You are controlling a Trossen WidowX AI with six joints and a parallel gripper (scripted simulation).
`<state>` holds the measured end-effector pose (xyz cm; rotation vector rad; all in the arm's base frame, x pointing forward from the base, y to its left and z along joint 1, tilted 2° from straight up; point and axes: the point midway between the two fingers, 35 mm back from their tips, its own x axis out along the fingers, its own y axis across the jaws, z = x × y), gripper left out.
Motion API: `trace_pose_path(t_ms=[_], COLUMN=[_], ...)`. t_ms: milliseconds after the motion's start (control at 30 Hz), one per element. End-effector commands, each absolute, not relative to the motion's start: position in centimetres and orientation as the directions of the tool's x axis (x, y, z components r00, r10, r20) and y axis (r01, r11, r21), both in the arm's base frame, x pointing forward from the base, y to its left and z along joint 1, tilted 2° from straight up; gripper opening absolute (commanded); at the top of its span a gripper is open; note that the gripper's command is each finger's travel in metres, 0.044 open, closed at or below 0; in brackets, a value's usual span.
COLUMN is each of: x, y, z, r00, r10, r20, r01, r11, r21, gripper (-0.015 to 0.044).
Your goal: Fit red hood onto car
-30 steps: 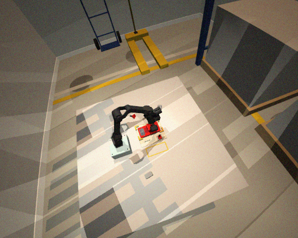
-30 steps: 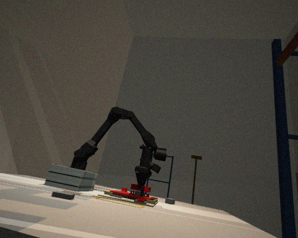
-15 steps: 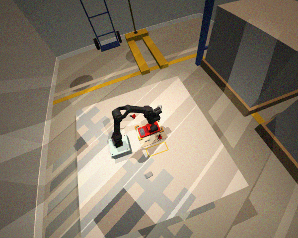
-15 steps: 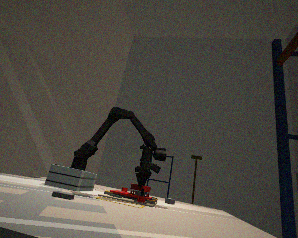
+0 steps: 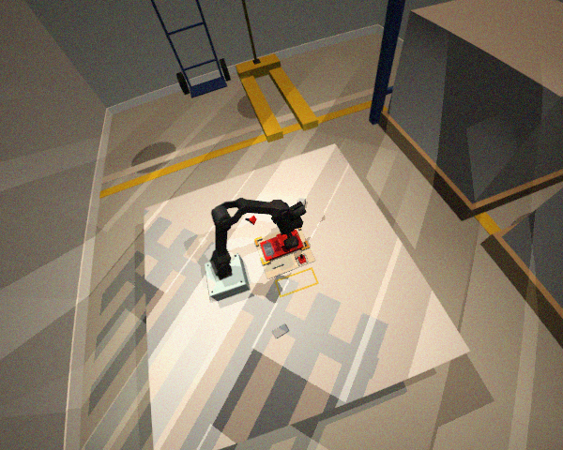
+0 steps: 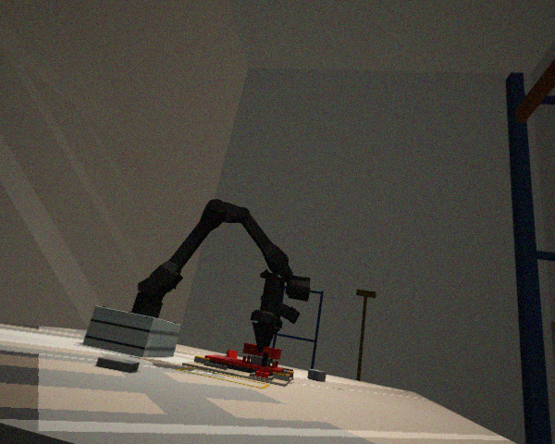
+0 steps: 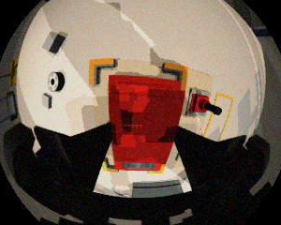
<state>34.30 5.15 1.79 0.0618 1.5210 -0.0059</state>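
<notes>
The red hood (image 6: 274, 352) (image 7: 161, 110) is level between my fingers, low over the engine end of the red chassis (image 5: 268, 249) (image 6: 217, 359). The exterior view shows a narrow gap under the hood, with short upright pieces in it. My gripper (image 5: 290, 242) (image 6: 264, 352) (image 7: 143, 127) is shut on the hood, fingers on its two long sides. The chassis lies in the jig (image 5: 273, 271) with yellow corner stops. In the wrist view the hood looks roughly in line with the chassis. The engine, corner holes and most pegs are hidden or too small to tell.
A red piece with a black knob (image 5: 301, 259) (image 6: 262, 374) (image 7: 199, 103) stands beside the chassis. A yellow outline (image 5: 298, 289) lies by the jig. A grey block (image 5: 280, 331) (image 6: 117, 364) is farther out. A wheel (image 7: 56, 82) and two small blocks lie beyond the jig.
</notes>
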Motion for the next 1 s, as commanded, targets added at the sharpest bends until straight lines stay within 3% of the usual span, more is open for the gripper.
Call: trace_pose_path(t_ms=[0,967], x=[34.3,34.4], y=[5.2,5.2], z=[1.6,0.3], r00=[0.050,0.050], r10=[0.037,0.037], r20=[-0.998,-0.998], r01=[0.038,0.038], r11=[0.999,0.999], r21=[0.039,0.039], gripper=[0.0000,0.0000])
